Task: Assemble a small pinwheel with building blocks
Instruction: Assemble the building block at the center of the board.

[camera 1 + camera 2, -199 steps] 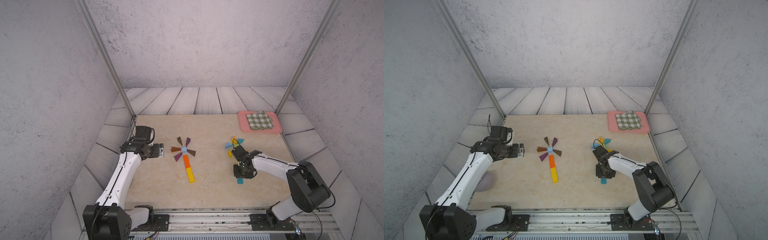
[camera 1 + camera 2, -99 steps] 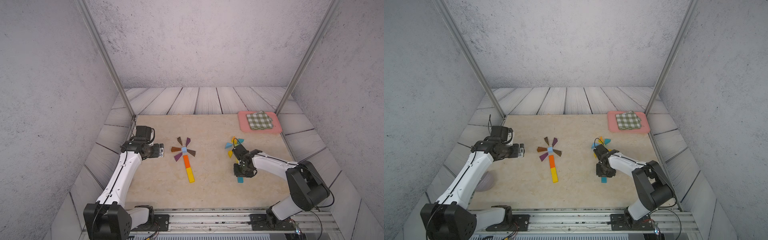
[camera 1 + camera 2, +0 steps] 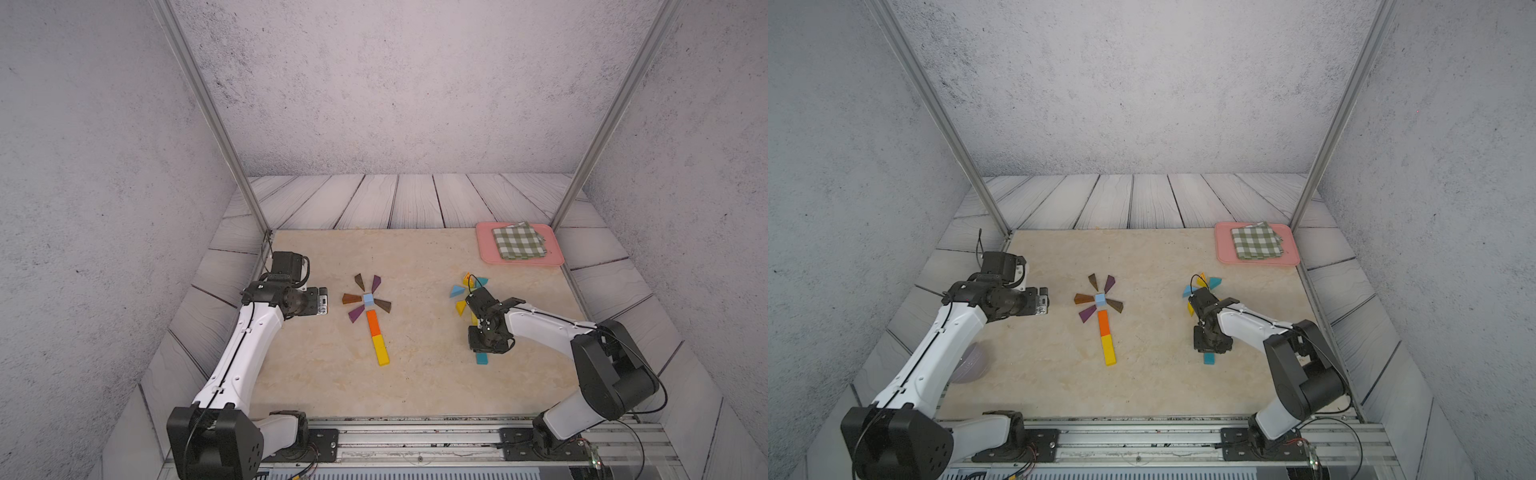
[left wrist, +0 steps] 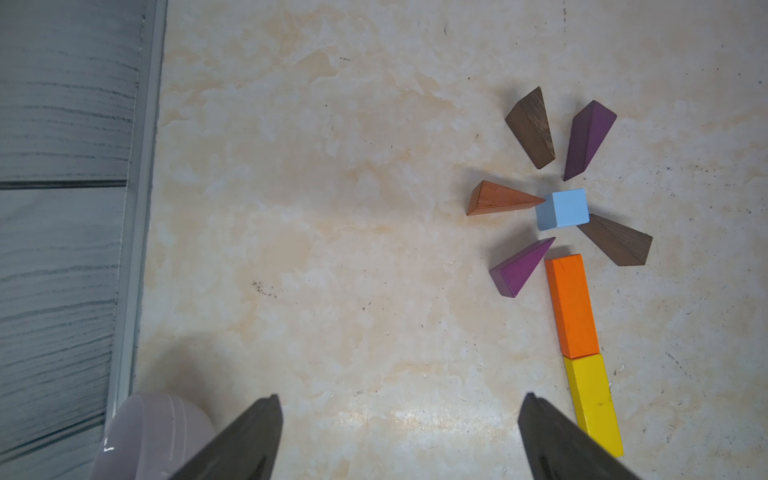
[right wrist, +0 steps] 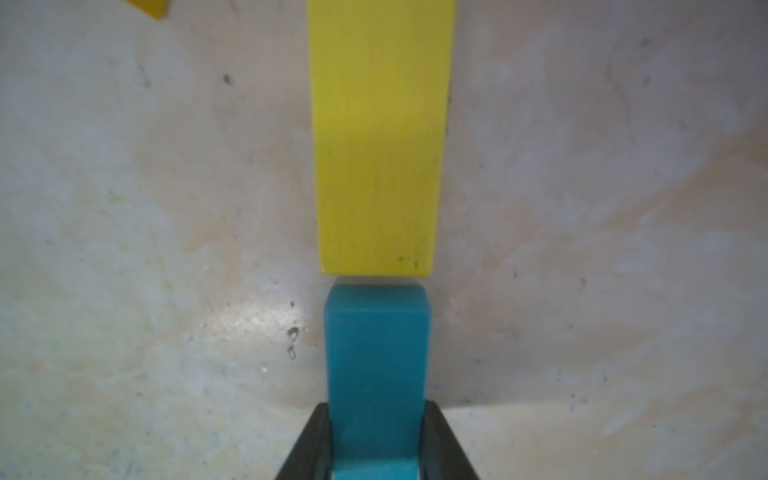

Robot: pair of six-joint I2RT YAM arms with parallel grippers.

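In a top view the right tool (image 3: pixel 485 350) stands low over the teal bar (image 3: pixel 481 359) on the counter (image 3: pixel 415 386), near the blue and yellow triangles (image 3: pixel 456 291). The left tool (image 3: pixel 318 303) hovers beside the wedge pinwheel (image 3: pixel 368 300).

Left wrist: that tool is wide, empty; wedges (image 4: pixel 532 129) ring a cube (image 4: pixel 563 208) above an orange bar (image 4: pixel 571 305).

Right wrist: jaws narrow, gripping the teal bar end-on to a yellow bar (image 5: pixel 378 145). Judged: the stem's last piece is being set; next, let go cleanly, lift straight. No writing is legible.

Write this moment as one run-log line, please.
left gripper: open, empty | right gripper: shut on teal bar | teal bar: in line with yellow bar, end to end
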